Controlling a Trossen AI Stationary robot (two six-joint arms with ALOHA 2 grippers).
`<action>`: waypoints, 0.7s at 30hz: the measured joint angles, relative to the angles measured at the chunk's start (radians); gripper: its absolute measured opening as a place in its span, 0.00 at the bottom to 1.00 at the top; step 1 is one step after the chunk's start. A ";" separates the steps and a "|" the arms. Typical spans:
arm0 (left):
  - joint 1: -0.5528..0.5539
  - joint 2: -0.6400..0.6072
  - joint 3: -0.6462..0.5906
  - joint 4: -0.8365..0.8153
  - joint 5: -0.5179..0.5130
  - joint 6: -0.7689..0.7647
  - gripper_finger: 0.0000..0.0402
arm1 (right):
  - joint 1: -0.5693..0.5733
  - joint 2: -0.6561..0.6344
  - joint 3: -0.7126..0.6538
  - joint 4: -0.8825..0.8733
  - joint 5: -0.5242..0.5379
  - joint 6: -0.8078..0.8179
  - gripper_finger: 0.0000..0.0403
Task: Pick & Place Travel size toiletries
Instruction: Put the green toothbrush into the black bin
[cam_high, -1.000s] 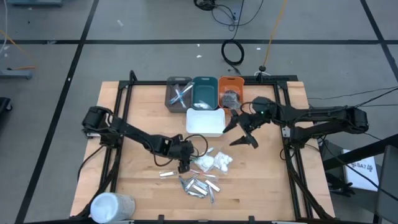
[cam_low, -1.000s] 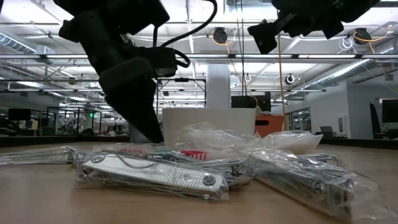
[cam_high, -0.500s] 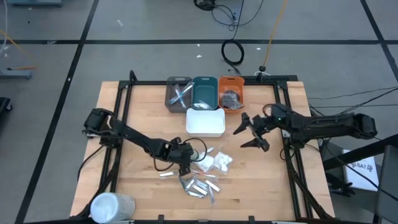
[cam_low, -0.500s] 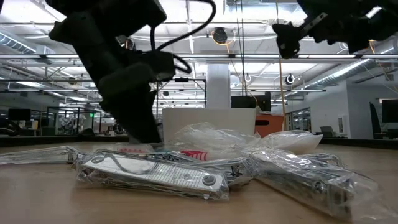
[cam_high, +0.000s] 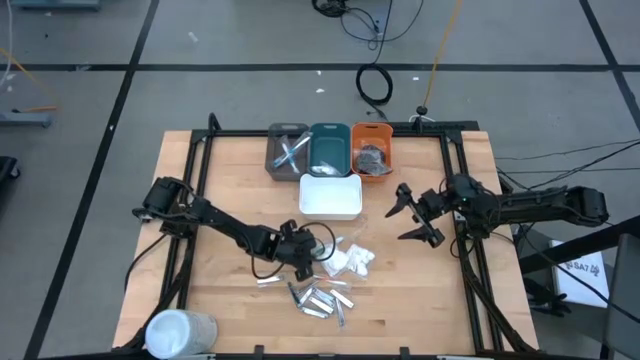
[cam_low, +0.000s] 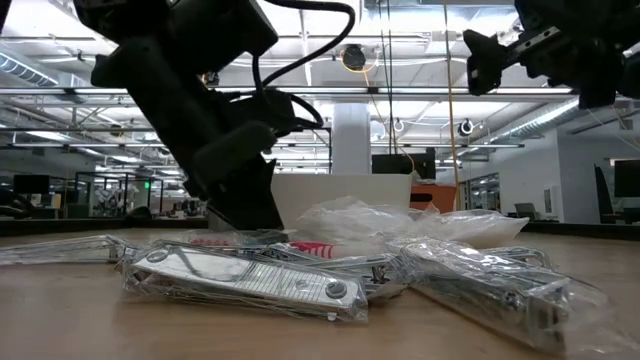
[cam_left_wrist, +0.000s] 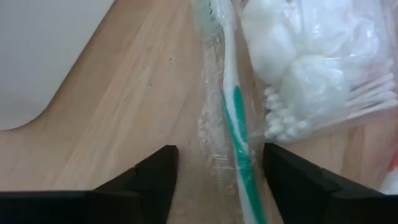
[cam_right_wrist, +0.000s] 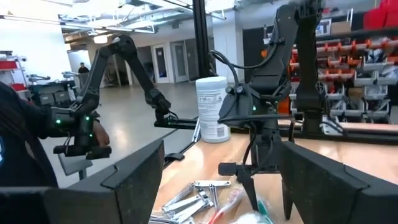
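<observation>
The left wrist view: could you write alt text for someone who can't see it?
A green-and-white toothbrush in clear wrap lies on the wooden table, between the open left pincer. Beside it lies a clear bag of cotton balls and swabs, and a white tray fills one corner.

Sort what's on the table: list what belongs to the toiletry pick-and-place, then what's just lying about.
Belongs to the job:
- wrapped toothbrush
- bag of cotton balls and swabs
- silver packets
- left tool, open over the toothbrush
- sorting trays
- white tray

Lying about:
- white cylinder
- floor cable
</observation>
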 joint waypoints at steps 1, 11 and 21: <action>0.000 0.000 -0.001 -0.004 0.002 -0.006 0.53 | -0.001 -0.001 -0.004 0.017 -0.001 0.000 0.74; -0.001 -0.021 -0.002 -0.054 -0.025 -0.060 0.04 | -0.001 -0.001 -0.008 0.089 -0.057 -0.013 0.70; -0.065 -0.225 -0.008 -0.193 -0.189 -0.080 0.02 | -0.003 -0.002 -0.008 0.119 -0.049 -0.087 0.70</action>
